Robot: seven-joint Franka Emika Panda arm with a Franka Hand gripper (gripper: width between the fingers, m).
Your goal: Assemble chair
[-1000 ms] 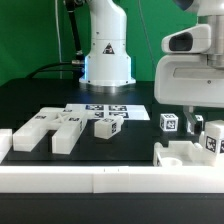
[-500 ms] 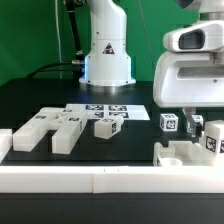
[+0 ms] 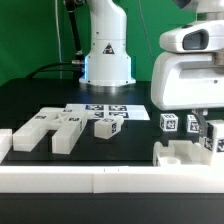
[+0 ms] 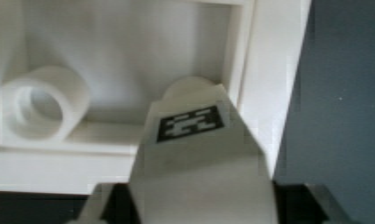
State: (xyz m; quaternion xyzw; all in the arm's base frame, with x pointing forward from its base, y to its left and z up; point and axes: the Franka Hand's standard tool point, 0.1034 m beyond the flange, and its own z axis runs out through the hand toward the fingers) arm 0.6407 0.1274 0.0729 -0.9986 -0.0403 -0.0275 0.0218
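Note:
My gripper (image 3: 207, 127) hangs at the exterior view's right, shut on a white tagged chair post (image 3: 212, 138). In the wrist view that post (image 4: 202, 150) fills the gap between the dark fingers (image 4: 113, 205) and points at a notched white chair block (image 4: 51, 100) with a round hole. That block (image 3: 178, 154) lies on the table just under the gripper. A small tagged post (image 3: 169, 123) stands beside it. Further left lie one two-legged chair piece (image 3: 50, 128) and a short tagged block (image 3: 105, 127).
The marker board (image 3: 105, 109) lies flat behind the short block. A long low white border rail (image 3: 100, 180) runs along the table's front edge. The robot's base (image 3: 107, 55) stands at the back centre, before a green backdrop.
The jaws have closed on the tagged post. The hand has shifted slightly toward the exterior view's left; the other pieces have not moved.

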